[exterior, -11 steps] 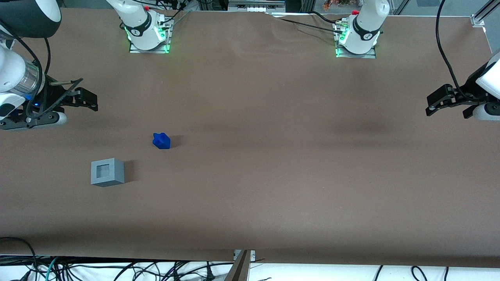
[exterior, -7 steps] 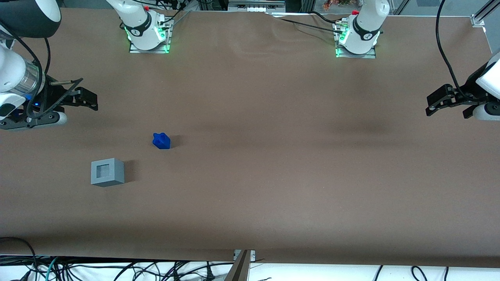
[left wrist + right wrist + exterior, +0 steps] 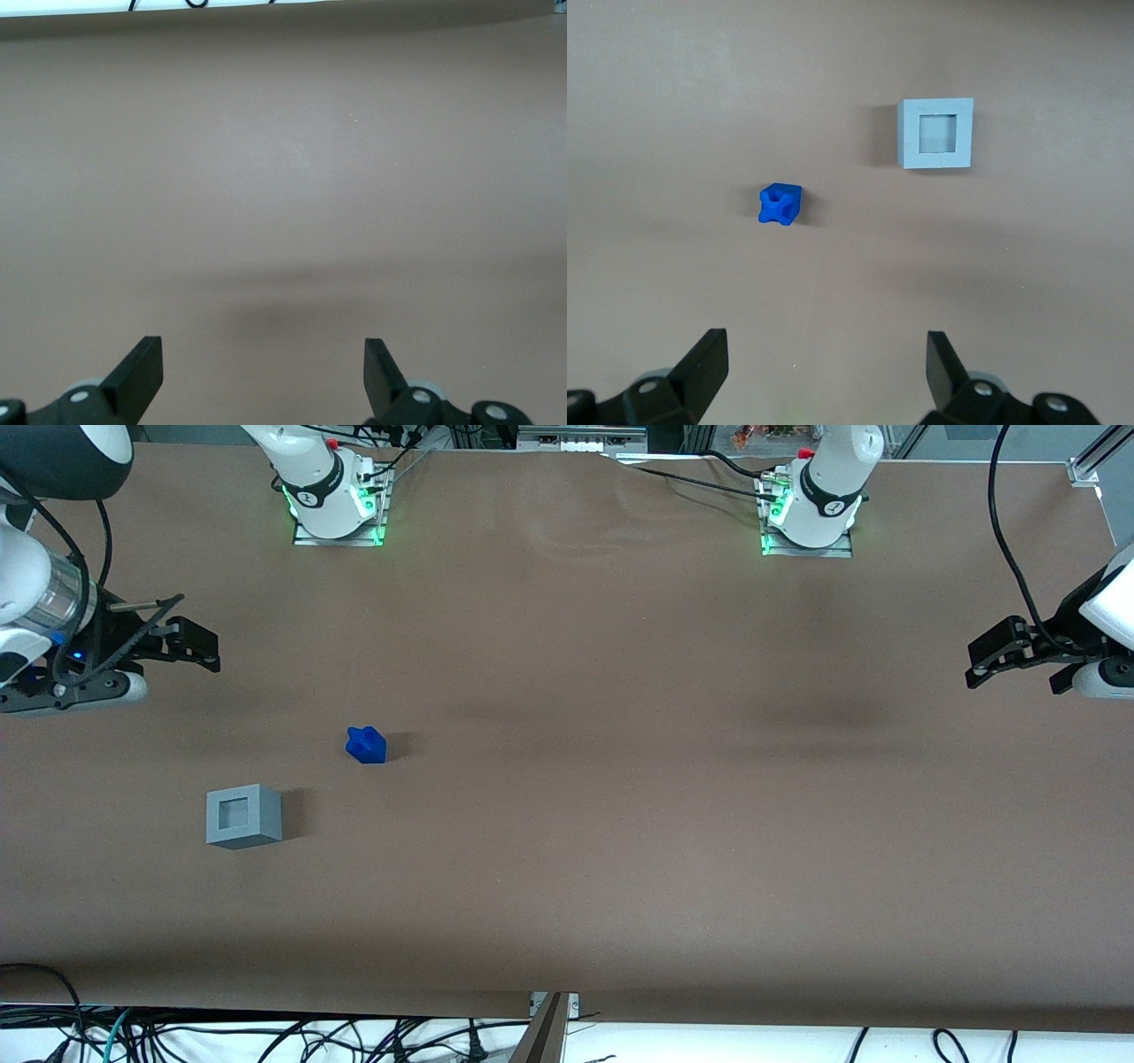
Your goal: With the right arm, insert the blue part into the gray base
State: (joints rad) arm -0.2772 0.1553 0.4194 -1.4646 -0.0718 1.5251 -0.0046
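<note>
Right wrist view: gripper [image 3: 824,367] spread wide, two black fingers [image 3: 704,363] well apart, nothing between them, hovering above the brown table [image 3: 1028,266]. Front view: same gripper [image 3: 190,646] at the working arm's end of the table, carried by the right arm [image 3: 35,602], white with a silvery wrist ring and a small blue light; hanging clear of both task things and farther from the front camera than either.

Next out, blue part [image 3: 366,745] resting alone on the table, apart from the gripper and nearer the front camera. Knobby top, small shadow at one side. From the wrist camera, blue part [image 3: 780,204] with a cross-shaped dent in its upper face, lying ahead of the fingers, touched by nothing.

Further out, gray base [image 3: 244,816] standing on the table, nearer the front camera than the blue part and well apart from it. Square recess in the face toward the front camera; recess holding nothing. In the wrist view, gray base [image 3: 936,133] with its square recess facing the camera, likewise unfilled, blue part beside it with a clear gap of table between.

No readable writing, brand or label on gripper, part or base. Arm mounts [image 3: 337,509] glowing green at the table's edge farthest from the front camera; dark marks on their black bands too small to read
</note>
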